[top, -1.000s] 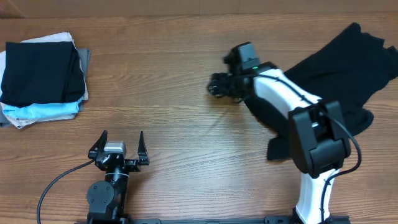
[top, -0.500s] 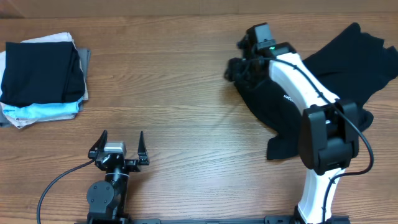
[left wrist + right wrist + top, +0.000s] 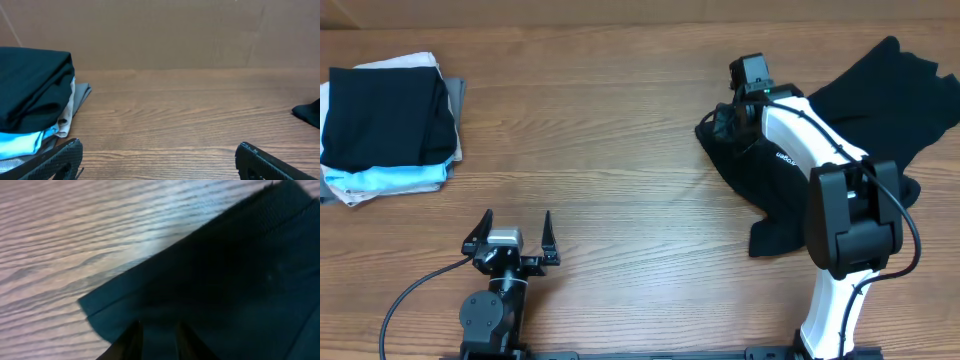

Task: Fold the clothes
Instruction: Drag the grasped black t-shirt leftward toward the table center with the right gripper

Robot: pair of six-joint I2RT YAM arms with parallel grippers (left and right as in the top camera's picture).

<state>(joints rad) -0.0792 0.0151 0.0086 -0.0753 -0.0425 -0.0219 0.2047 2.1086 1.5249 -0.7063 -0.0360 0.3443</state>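
Observation:
The clothes, a black T-shirt (image 3: 880, 90), lie crumpled at the right of the wooden table, with one corner reaching left under my right arm. My right gripper (image 3: 725, 120) sits low on that left corner. In the right wrist view the shirt (image 3: 225, 270) fills most of the frame, and the right gripper (image 3: 159, 325) has its fingers drawn close together with a gap still between them and no fabric pinched yet. My left gripper (image 3: 516, 218) rests near the front edge, wide open and holding nothing. The left wrist view shows the left gripper (image 3: 159, 147) over bare wood.
A stack of folded garments (image 3: 385, 125), black on top of pale blue, white and grey, lies at the far left and also shows in the left wrist view (image 3: 30, 95). A brown wall stands behind the table.
My right gripper has moved to the right and slightly back, and its fingers have drawn together over the shirt's left corner. The left arm has not moved.

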